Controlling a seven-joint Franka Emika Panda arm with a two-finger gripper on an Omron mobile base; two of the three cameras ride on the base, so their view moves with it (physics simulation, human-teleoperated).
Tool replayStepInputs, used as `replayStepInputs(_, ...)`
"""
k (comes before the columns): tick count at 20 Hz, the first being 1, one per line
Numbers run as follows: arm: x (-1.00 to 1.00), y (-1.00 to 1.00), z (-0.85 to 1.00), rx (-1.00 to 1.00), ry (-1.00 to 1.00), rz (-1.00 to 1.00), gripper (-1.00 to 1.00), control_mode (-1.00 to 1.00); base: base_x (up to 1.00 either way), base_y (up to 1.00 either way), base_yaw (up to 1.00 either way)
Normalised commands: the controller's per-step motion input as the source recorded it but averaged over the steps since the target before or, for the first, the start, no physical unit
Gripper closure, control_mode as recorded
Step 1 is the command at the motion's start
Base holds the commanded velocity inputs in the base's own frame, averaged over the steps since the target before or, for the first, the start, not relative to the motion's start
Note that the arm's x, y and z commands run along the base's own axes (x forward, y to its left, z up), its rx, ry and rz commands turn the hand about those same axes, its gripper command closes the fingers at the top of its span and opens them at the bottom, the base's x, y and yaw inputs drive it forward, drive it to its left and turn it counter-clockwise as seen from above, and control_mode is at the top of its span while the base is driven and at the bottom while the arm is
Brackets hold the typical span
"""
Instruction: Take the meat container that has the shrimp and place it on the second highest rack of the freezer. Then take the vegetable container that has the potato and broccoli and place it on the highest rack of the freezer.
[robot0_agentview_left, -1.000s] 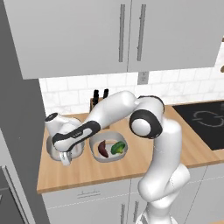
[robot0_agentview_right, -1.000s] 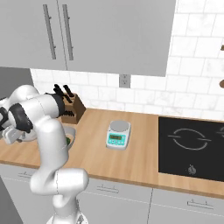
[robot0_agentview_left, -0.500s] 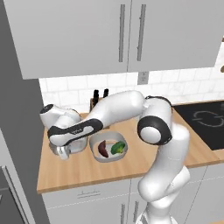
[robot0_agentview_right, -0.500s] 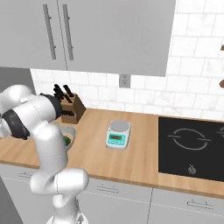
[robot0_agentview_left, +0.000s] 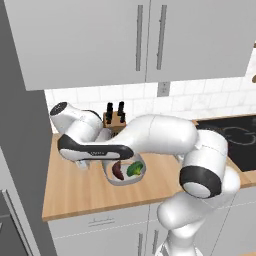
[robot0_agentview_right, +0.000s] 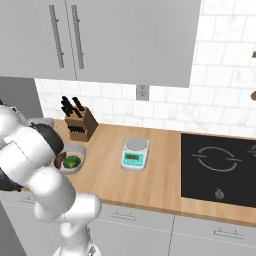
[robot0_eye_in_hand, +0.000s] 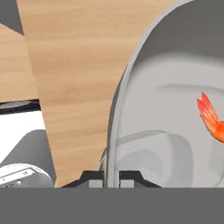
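My jaws are pinched nearly shut on the thin rim of the meat container, one fingertip each side of the wall, and the gripper sits right at its edge. Inside, the shrimp lies on the floor of the tray, well in from the rim I hold. The risk, as I judge it: I have only an edge, so while I carry it, the far side may sag, the tray may pivot in my pinch and tip the shrimp out, or the rim may slide free altogether. A fast swing toward the freezer would make that worse. The vegetable container sits on the counter, potato and broccoli side by side in it, so a careless move could also knock it. The knife block stands behind the vegetable container, near the wall. The freezer is off to the left of the meat container; its racks I cannot see from here.
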Motion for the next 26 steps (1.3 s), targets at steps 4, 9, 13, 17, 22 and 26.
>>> replayStepInputs(4,-0.76,-0.86,0.55,0.00,-0.28,0.09,1.00,-1.00,0.00,0.00,0.00)
replayStepInputs(9,-0.53,-1.00,0.49,0.00,-0.06,0.05,1.00,-1.00,0.00,0.00,0.00)
replayStepInputs(13,-0.16,-1.00,0.45,0.01,0.00,0.00,1.00,-1.00,0.00,0.00,0.00)
replayStepInputs(17,-0.13,-1.00,0.26,0.05,0.00,0.00,1.00,-1.00,0.00,0.00,0.00)
replayStepInputs(22,-0.12,-1.00,0.24,0.10,0.00,0.01,1.00,-1.00,0.00,0.00,0.00)
replayStepInputs(26,-0.01,-0.83,0.27,0.08,0.00,0.00,1.00,-1.00,0.00,0.00,0.00)
